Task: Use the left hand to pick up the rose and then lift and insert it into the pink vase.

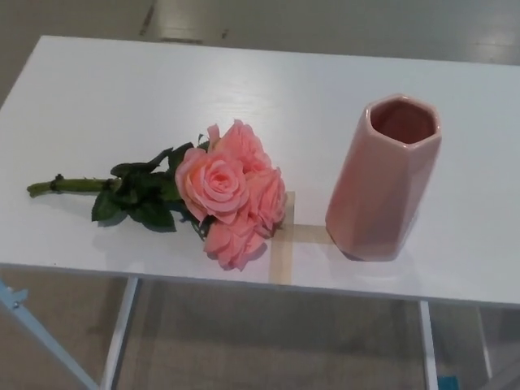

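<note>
A bunch of pink roses [229, 193] lies flat on the white table [122, 97], blooms toward the middle, dark green leaves [140, 199] behind them and a green stem [69, 185] pointing to the left edge. A pink faceted vase [383, 180] stands upright to the right of the blooms, its mouth open and nothing inside that I can see. A small gap separates the blooms from the vase. Neither of my hands shows in the head view.
Strips of tan tape [286, 240] mark the tabletop between the roses and the vase. The table's front edge runs just below them, with white legs [120, 333] and floor beneath. A blue-grey bar [32, 325] crosses the lower left corner.
</note>
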### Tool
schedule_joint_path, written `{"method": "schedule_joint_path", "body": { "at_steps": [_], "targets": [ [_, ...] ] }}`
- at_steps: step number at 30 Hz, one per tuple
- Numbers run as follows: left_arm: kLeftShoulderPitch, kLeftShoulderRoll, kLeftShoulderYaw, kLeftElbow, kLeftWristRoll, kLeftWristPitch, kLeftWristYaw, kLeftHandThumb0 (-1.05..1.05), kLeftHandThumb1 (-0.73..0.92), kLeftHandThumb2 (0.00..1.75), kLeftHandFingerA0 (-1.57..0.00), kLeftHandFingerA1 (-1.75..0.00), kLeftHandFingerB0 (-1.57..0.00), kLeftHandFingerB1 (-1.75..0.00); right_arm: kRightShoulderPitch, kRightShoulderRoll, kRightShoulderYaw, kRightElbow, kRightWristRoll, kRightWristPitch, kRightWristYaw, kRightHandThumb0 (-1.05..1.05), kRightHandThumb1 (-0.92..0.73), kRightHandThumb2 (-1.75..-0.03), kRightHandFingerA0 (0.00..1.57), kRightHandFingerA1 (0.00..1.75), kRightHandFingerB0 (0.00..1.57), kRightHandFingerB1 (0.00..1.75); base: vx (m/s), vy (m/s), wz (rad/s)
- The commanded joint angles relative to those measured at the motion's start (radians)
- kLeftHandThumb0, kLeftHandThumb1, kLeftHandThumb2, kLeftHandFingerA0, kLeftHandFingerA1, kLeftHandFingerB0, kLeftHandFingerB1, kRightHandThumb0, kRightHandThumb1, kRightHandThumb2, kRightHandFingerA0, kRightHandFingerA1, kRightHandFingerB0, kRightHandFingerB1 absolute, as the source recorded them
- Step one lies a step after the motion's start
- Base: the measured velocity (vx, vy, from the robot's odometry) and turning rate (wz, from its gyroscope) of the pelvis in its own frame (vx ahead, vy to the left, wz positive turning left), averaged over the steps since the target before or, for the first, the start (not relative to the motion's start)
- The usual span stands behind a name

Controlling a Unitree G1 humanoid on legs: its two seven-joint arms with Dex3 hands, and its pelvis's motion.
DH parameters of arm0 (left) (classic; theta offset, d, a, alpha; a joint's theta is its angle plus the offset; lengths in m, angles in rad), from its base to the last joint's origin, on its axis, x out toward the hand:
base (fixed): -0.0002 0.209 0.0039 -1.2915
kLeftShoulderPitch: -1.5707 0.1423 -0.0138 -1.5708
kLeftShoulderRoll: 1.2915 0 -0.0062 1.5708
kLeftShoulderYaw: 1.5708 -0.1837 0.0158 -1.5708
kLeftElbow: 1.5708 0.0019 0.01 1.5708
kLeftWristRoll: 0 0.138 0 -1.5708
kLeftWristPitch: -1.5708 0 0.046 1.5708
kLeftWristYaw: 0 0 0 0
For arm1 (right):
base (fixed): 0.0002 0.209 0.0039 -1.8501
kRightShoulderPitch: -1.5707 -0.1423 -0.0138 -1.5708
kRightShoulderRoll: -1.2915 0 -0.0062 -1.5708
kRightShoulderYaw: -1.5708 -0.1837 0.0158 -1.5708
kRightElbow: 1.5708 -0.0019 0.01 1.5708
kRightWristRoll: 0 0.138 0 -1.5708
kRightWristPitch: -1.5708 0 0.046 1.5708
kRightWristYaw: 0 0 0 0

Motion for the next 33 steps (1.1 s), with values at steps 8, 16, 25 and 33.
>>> {"method": "schedule_joint_path", "body": {
  "at_steps": [8, 16, 25, 33],
  "targets": [
    [-0.007, 0.011, -0.016, 0.002, 0.001, -0.073, -0.023, -0.52, 0.41, 0.71, -0.42, -0.47, -0.36, -0.44, -0.016, -0.005, 0.0, 0.018, 0.006, -0.025, -0.012, -0.29, -0.67, -0.59, 0.66, 0.49, 0.57, 0.44, 0.0, 0.0, 0.0],
    [0.102, 0.018, -0.001, -0.259, -0.122, -0.221, -0.403, -0.32, 0.18, 0.81, -0.01, -0.49, 0.0, -0.46, -0.022, -0.007, 0.003, 0.022, 0.001, -0.013, -0.017, -0.31, -0.66, -0.6, 0.64, 0.49, 0.56, 0.45, 0.0, 0.0, 0.0],
    [0.533, 0.178, -0.031, -1.077, -0.335, -0.194, -0.704, -0.65, 0.39, 0.68, -0.11, -0.36, -0.2, -0.36, -0.032, -0.017, 0.017, 0.024, -0.015, -0.01, -0.023, -0.3, -0.67, -0.59, 0.65, 0.5, 0.55, 0.44, 0.0, 0.0, 0.0],
    [0.761, 0.314, 0.063, -1.501, -0.517, -0.143, -0.839, -0.52, 0.44, 0.54, -0.36, -0.35, -0.4, -0.33, -0.035, -0.016, 0.016, 0.027, -0.013, -0.012, -0.021, -0.3, -0.66, -0.59, 0.66, 0.5, 0.55, 0.44, 0.0, 0.0, 0.0]
  ]
}}
